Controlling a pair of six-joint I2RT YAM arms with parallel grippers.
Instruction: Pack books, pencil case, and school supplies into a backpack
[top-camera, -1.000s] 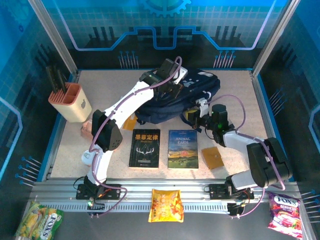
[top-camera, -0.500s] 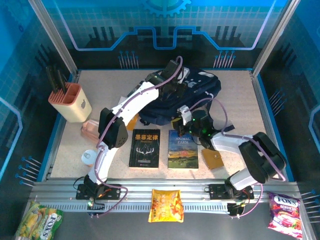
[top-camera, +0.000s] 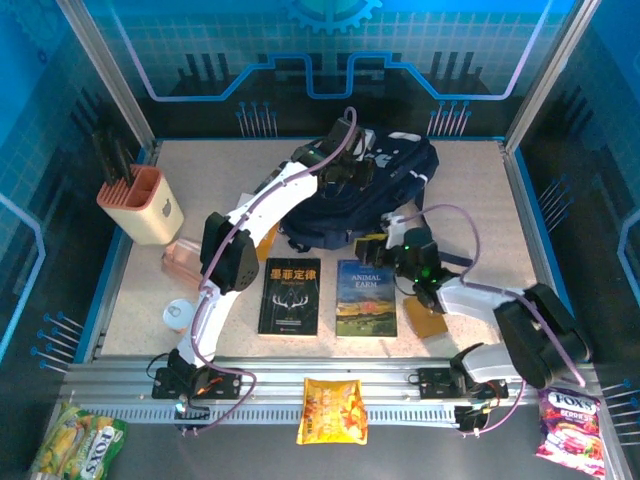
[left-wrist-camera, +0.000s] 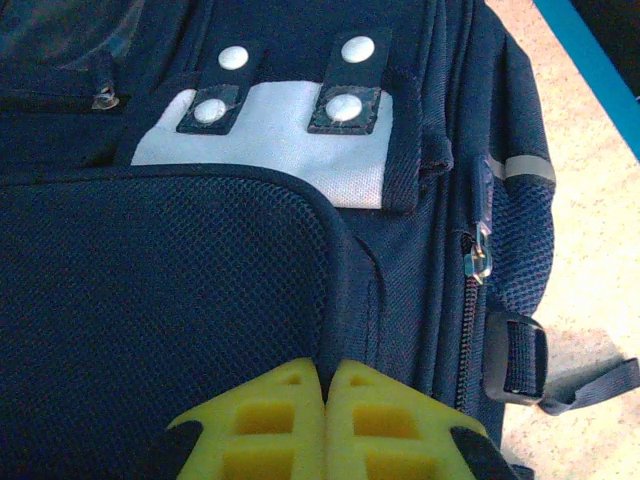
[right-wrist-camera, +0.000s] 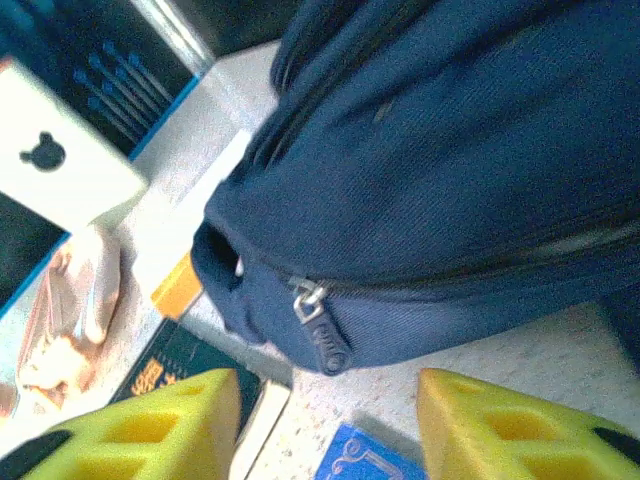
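Observation:
The navy backpack (top-camera: 385, 195) lies at the back of the table. My left gripper (top-camera: 345, 175) is on top of it, shut on a fold of the backpack's fabric (left-wrist-camera: 325, 370) at the edge of the mesh panel. At the bag's front edge, my right gripper (top-camera: 385, 250) stands open (right-wrist-camera: 328, 378); the zipper pull (right-wrist-camera: 325, 335) hangs just ahead of the gap, untouched. Two books lie in front: the black one (top-camera: 290, 295) and "Animal Farm" (top-camera: 366, 297). A tan-brown square (top-camera: 428, 322) lies half under the right arm. The pink see-through pouch (top-camera: 183, 262) may be the pencil case.
The peach-and-cream holder (top-camera: 140, 205) with black tools stands at the left. An orange flat piece (top-camera: 263, 243) pokes out under the backpack. A small white round thing (top-camera: 177, 315) lies near the left arm. Snack bags lie off the table: yellow (top-camera: 333, 410), pink (top-camera: 570, 420), green (top-camera: 75, 440).
My right gripper has let go and opened, drawing back from the bag's front edge. The backpack has stayed in about the same place with the left gripper still on it.

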